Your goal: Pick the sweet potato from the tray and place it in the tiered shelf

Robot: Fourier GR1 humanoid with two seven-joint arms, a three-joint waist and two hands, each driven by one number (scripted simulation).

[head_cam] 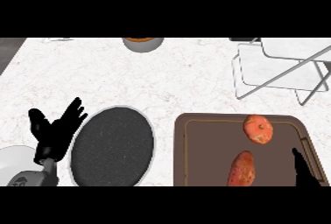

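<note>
Nearest to us, at about five o'clock, the sweet potato [241, 168] lies lengthwise on the brown tray [207, 148] with nothing touching it. We judge the task has barely begun: the pick, the carry and the placing are all left to do. Just to its right, at the lower edge, our right hand [300, 168] shows only as a dark sliver over the tray's right side, apart from the sweet potato; we cannot tell whether it is spread or closed. At seven o'clock sits a dark round plate [112, 146] with a pale rim and nothing on it. Beside it, at nine o'clock, our left hand [57, 129] rests with fingers spread and pointing up, holding nothing. Farther up the tray, near four o'clock, a rounder orange-red fruit [258, 129] lies just beyond the sweet potato, not touching it. Well beyond, at two o'clock, the tiered shelf [284, 74] stands with its visible level bare. At twelve o'clock, at the far edge of the counter [129, 78], a grey bowl [143, 43] holds something orange.
</note>
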